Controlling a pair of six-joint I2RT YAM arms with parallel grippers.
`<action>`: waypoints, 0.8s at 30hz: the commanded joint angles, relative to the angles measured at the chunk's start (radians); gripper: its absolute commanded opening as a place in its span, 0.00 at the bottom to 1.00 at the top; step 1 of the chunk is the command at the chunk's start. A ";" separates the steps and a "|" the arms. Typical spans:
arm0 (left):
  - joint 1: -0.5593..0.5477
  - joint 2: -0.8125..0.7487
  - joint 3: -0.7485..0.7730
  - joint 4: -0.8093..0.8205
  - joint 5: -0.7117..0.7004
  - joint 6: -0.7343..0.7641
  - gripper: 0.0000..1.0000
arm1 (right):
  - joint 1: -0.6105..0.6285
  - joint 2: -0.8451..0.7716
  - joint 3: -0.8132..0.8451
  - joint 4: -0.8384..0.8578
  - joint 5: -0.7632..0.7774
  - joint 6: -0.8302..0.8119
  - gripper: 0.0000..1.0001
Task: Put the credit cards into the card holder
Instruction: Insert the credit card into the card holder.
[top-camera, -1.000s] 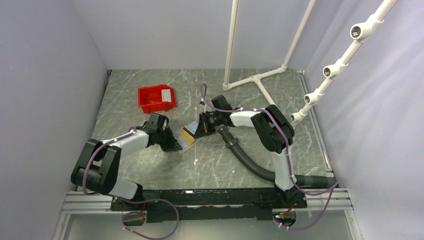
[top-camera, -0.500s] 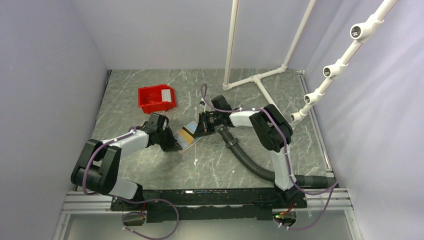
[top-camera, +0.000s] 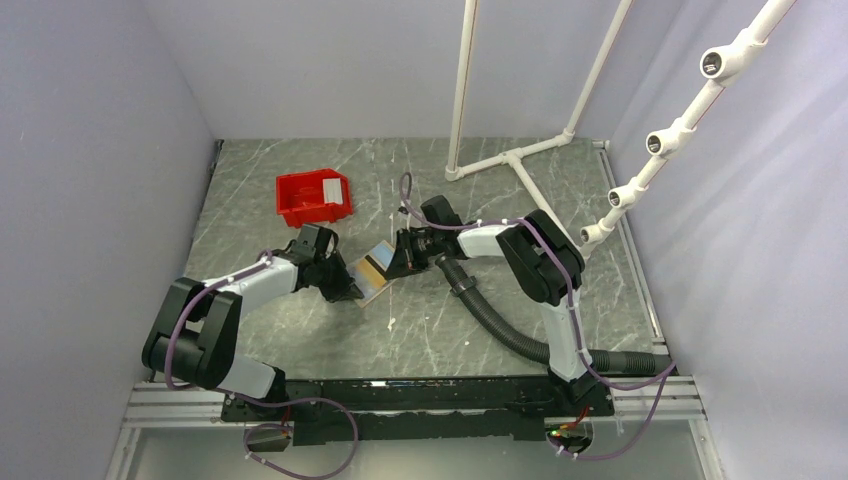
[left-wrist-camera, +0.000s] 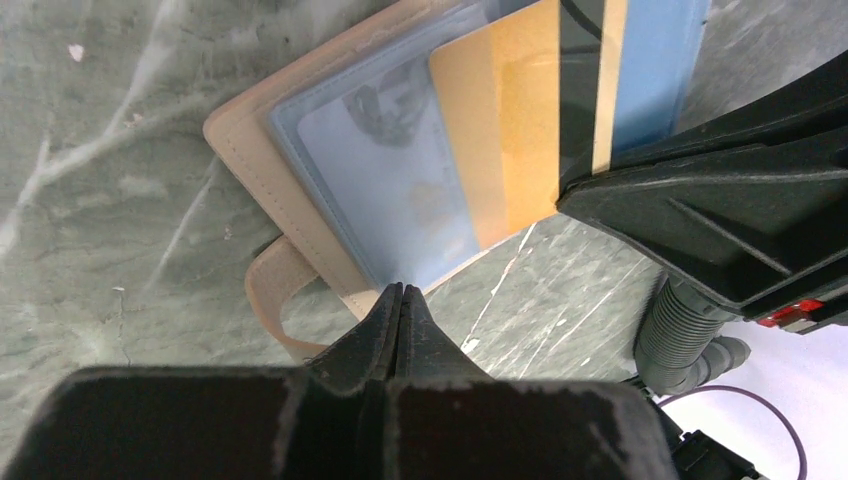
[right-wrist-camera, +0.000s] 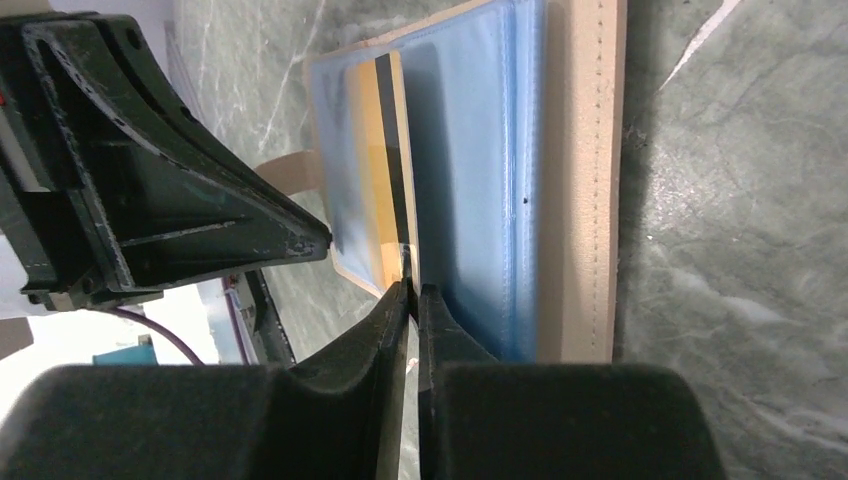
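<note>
The tan card holder (top-camera: 370, 275) lies open on the table between both arms, its clear blue-tinted sleeves (right-wrist-camera: 480, 150) facing up. My left gripper (left-wrist-camera: 400, 292) is shut on the holder's near edge (left-wrist-camera: 245, 150), beside its strap loop. A gold-brown credit card (left-wrist-camera: 500, 130) with a black stripe sits partly inside a sleeve. My right gripper (right-wrist-camera: 412, 285) has its fingertips at that card's outer edge (right-wrist-camera: 375, 160), with the jaws a narrow slit apart. A whitish-grey card (top-camera: 333, 187) rests in the red bin.
The red bin (top-camera: 312, 197) stands behind the left arm. A white pipe frame (top-camera: 510, 160) is at the back right. A black corrugated hose (top-camera: 490, 310) runs across the table under the right arm.
My right gripper has edged left, sliding the gold-brown card a little further into the holder, and its jaws have parted slightly. The left gripper has stayed put.
</note>
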 joint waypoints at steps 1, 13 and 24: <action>0.011 -0.041 0.069 -0.067 -0.048 0.036 0.02 | 0.009 -0.045 0.042 -0.128 0.106 -0.132 0.11; 0.111 -0.048 0.060 -0.115 -0.058 0.108 0.01 | 0.019 -0.071 0.124 -0.291 0.181 -0.242 0.32; 0.112 0.004 0.021 -0.098 -0.099 0.111 0.00 | 0.051 -0.119 0.202 -0.440 0.323 -0.352 0.51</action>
